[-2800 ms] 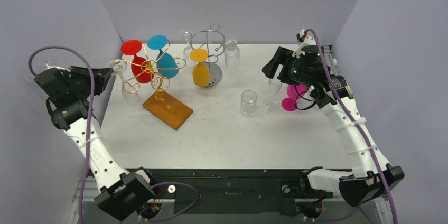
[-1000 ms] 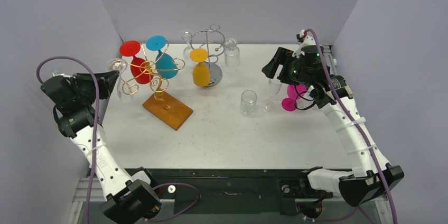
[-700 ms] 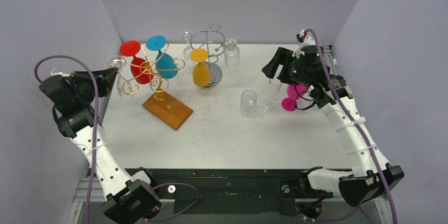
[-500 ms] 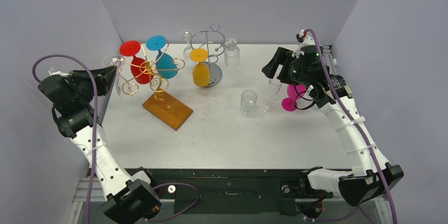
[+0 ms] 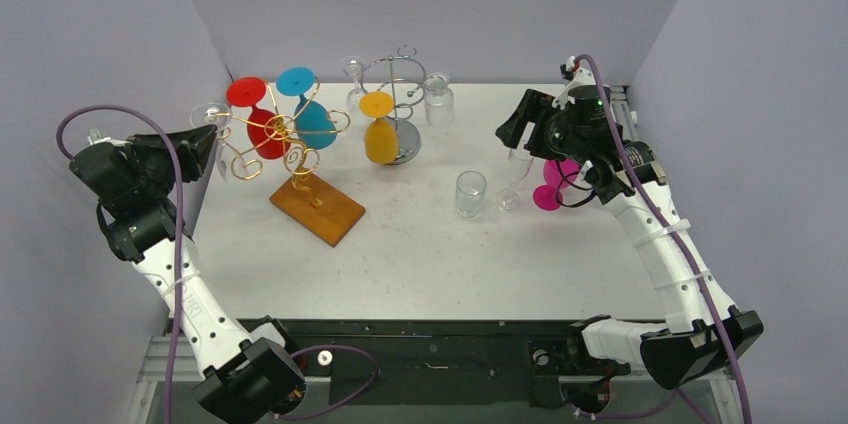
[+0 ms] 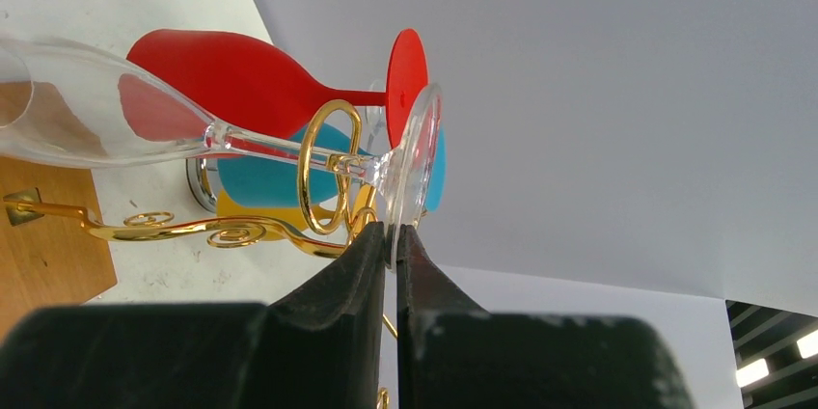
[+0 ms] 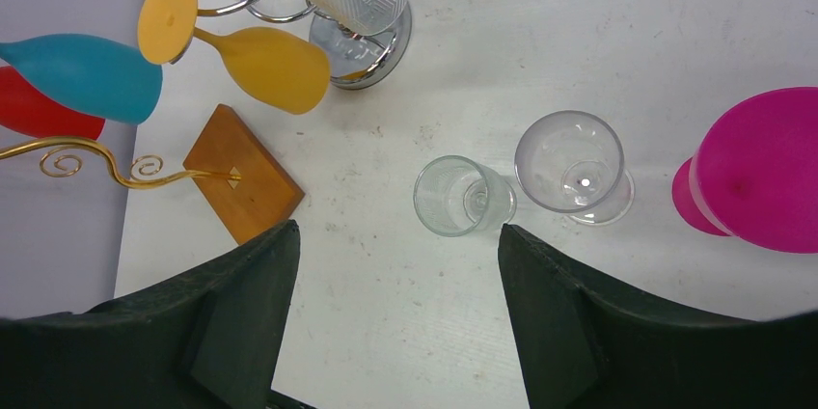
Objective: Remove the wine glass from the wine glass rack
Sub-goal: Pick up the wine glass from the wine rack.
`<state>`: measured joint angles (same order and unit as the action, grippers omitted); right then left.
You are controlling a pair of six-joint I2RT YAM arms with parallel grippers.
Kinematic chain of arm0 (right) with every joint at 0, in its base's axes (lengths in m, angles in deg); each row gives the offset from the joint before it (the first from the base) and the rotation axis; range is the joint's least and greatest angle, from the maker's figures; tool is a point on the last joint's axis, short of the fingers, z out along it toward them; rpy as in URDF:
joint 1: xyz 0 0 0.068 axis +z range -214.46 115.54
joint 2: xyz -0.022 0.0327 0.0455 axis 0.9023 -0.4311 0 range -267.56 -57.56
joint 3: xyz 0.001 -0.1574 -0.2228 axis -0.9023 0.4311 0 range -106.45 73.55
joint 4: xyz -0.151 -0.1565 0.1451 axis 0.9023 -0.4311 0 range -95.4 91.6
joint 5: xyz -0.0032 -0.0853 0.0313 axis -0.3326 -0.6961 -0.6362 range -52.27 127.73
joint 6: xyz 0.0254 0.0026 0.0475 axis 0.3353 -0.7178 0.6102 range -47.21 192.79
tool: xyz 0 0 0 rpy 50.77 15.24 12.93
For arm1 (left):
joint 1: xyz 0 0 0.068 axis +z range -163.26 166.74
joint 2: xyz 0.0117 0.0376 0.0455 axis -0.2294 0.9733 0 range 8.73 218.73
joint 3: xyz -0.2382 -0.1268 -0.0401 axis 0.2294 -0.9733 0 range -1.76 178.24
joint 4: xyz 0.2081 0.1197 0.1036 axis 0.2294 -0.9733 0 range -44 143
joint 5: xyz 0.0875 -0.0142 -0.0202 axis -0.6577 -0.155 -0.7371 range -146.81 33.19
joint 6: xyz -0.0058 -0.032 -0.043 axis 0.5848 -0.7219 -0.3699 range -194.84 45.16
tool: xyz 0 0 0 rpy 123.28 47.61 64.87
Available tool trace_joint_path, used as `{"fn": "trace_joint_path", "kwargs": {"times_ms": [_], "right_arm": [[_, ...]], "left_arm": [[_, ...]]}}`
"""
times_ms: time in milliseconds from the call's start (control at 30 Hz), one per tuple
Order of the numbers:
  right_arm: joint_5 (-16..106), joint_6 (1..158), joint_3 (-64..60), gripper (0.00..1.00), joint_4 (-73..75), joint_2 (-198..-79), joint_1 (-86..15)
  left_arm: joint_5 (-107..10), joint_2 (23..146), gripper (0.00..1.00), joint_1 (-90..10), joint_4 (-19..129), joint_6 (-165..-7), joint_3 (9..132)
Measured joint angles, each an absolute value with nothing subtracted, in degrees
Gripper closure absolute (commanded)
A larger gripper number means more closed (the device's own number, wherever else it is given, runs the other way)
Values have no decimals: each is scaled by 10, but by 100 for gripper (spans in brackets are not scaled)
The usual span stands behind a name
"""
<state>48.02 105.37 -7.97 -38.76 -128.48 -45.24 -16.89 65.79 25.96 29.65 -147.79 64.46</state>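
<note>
While the overhead view takes in the whole desk (image 5: 420, 254), the gold rack (image 5: 285, 134) stands on its wooden base (image 5: 316, 207) at ten o'clock. A red glass (image 5: 265, 129) and a blue glass (image 5: 315, 119) hang from it bowl-down. The left jaws reach in from nine o'clock to the clear wine glass (image 5: 207, 113) on the rack's outermost curl. The right jaws hover near two o'clock, well apart from the rack.

From the left wrist, the jaws are pinched together on the rim of the clear wine glass's foot. Its stem appears to pass through a gold loop (image 6: 320, 177), so I judge it must slide out sideways rather than lift.

From the right wrist, the jaws stand wide apart, holding nothing, above a tumbler (image 7: 450, 196) and a goblet (image 7: 571, 163).
</note>
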Motion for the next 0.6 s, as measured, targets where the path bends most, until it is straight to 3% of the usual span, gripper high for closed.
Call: {"fn": "trace_joint_path", "kwargs": {"times_ms": [600], "right_arm": [[480,1054,-80,30,-388,-1288,-452]], "left_arm": [[-170,678,100,263,335,-1484,645]]}}
